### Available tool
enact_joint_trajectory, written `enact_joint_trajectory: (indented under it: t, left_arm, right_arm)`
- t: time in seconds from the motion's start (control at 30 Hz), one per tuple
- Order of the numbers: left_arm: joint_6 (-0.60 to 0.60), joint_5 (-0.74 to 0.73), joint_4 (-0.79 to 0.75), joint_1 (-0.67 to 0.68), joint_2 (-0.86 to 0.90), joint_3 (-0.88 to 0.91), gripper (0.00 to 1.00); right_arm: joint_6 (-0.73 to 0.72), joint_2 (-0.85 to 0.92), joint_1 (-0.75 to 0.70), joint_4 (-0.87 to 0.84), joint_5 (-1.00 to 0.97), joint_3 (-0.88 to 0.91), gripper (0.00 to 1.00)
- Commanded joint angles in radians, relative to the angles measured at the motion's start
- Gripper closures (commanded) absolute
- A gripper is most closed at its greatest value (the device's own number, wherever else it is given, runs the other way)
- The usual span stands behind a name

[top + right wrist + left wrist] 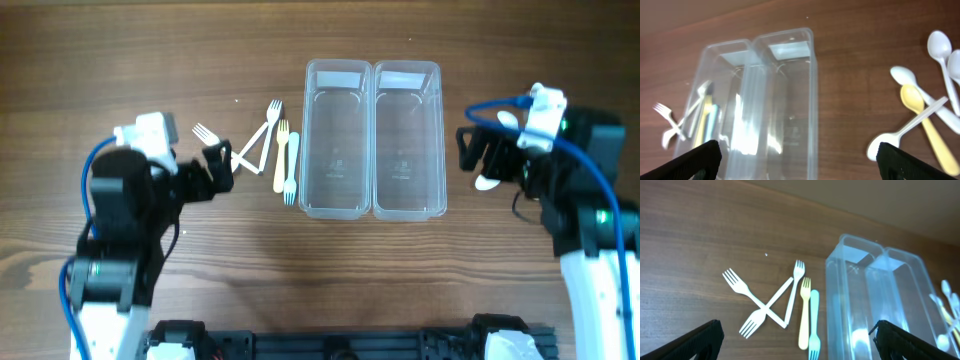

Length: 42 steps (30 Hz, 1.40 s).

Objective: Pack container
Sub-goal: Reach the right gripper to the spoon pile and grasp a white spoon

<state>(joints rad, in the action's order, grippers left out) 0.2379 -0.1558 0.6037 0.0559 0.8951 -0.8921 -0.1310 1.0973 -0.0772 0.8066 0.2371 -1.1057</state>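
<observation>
Two clear, empty plastic containers stand side by side mid-table, the left one (338, 140) (840, 295) and the right one (407, 140) (790, 100). Several plastic forks lie left of them: white forks (255, 150) (765, 307), a yellow fork (282, 155) (804, 312) and a light blue fork (292, 165) (814, 315). Several spoons lie right of the containers, white spoons (487, 183) (940, 47) and a yellow spoon (920, 107), partly hidden under the right arm in the overhead view. My left gripper (220, 168) (797, 347) is open and empty beside the forks. My right gripper (480, 150) (800, 162) is open and empty over the spoons' edge.
The wooden table (120, 60) carries nothing else. Both arm bases stand at the front corners, with a black rail (340, 345) along the front edge.
</observation>
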Motion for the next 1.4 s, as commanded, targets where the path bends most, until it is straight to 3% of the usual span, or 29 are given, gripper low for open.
enact_joint_trajectory:
  t: [0.0, 0.2, 0.4, 0.57, 0.7, 1.2, 1.37]
  left_arm:
    - [-0.051, -0.019, 0.026, -0.008, 0.126, -0.051, 0.0]
    - [-0.051, -0.014, 0.05, -0.008, 0.228, -0.051, 0.0]
    - [-0.051, -0.008, 0.041, -0.008, 0.238, -0.051, 0.0]
    - [-0.051, -0.008, 0.052, -0.008, 0.238, -0.051, 0.0]
    - [-0.051, -0.008, 0.076, -0.008, 0.238, -0.051, 0.0]
    - [-0.051, -0.008, 0.09, -0.008, 0.238, -0.051, 0.0]
    - [-0.051, -0.008, 0.09, -0.008, 0.238, -0.051, 0.0]
  right_arm:
    - [0.062, 0.123, -0.041, 0.029, -0.066, -0.098, 0.0]
    - [0.059, 0.28, -0.189, 0.063, -0.055, -0.102, 0.0]
    - [0.021, 0.414, -0.21, 0.036, 0.023, -0.097, 0.0]
    - [-0.417, 0.568, -0.211, 0.005, -0.189, -0.097, 0.01]
    - [-0.53, 0.686, -0.211, -0.03, -0.189, -0.097, 0.1]
    - [-0.53, 0.845, -0.211, -0.129, -0.271, -0.097, 0.37]
    - [-0.53, 0.861, -0.211, -0.121, -0.27, -0.097, 0.66]
